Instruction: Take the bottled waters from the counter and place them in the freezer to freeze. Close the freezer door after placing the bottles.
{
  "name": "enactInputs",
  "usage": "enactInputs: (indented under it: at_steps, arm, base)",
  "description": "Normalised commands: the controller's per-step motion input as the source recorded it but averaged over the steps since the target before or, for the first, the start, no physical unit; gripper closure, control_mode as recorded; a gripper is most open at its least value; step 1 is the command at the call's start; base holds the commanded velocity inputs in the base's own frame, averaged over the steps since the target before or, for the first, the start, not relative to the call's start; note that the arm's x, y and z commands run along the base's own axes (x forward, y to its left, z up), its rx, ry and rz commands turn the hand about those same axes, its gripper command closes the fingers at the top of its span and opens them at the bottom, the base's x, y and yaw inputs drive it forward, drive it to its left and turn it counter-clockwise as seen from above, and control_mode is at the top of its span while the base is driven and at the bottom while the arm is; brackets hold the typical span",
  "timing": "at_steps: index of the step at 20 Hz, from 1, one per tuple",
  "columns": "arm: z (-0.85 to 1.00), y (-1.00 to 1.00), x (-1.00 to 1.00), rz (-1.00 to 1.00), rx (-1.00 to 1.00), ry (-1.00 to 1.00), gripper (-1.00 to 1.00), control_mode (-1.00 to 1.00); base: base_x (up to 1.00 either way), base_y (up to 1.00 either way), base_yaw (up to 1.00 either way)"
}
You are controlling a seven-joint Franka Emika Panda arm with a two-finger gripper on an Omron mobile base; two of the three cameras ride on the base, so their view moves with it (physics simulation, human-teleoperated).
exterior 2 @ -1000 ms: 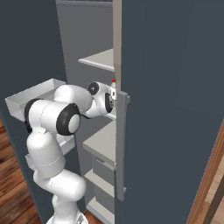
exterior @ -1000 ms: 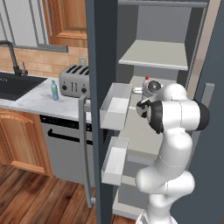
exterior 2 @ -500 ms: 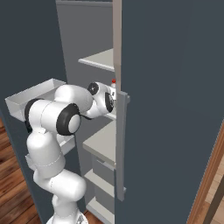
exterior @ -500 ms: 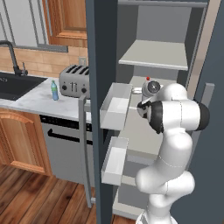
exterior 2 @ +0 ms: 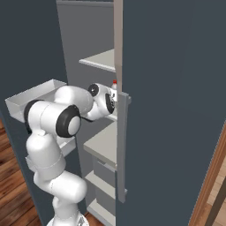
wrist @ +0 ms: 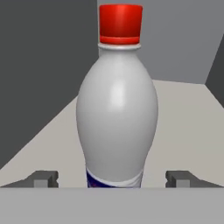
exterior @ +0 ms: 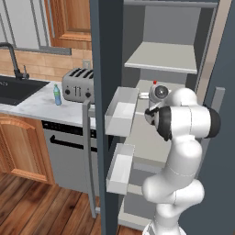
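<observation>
No writing can be read anywhere here. The red-capped bottle (wrist: 117,109) standing upright on the freezer shelf (wrist: 183,118) shows a dark blue strip of label at its foot, but no letters can be made out on it. The green-capped bottle (exterior: 57,95) on the counter (exterior: 32,104) wears a blue label, too small to read. The toaster (exterior: 79,85) beside it carries no mark that I can tell, and the steel dishwasher (exterior: 69,156) front under the counter is plain as well.
</observation>
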Motion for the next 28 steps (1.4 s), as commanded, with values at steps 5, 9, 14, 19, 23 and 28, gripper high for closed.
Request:
enactInputs:
  at_steps: [5, 9, 14, 19, 23, 28]
  arm:
    - [0.03, 0.00, -0.23, 0.00, 0.01, -0.04, -1.00, -1.00]
    - [0.27, 0.00, -0.35, 0.00, 0.07, -0.05, -1.00, -1.00]
    - [0.44, 0.00, -0.35, 0.00, 0.10, 0.00, -1.00, -1.00]
    - [0.43, -0.01, -0.25, 0.00, 0.14, 0.00, -1.00, -1.00]
    - [0.41, -0.02, -0.31, 0.00, 0.11, 0.00, -1.00, -1.00]
    - [0.38, -0.06, -0.36, 0.00, 0.14, 0.00, -1.00, -1.00]
  base:
    - [0.00, 0.00, 0.00]
    - [0.00, 0.00, 0.00]
    - [0.00, 0.00, 0.00]
    - [0.00, 0.00, 0.00]
    - [0.00, 0.00, 0.00]
    - [0.00, 0.00, 0.00]
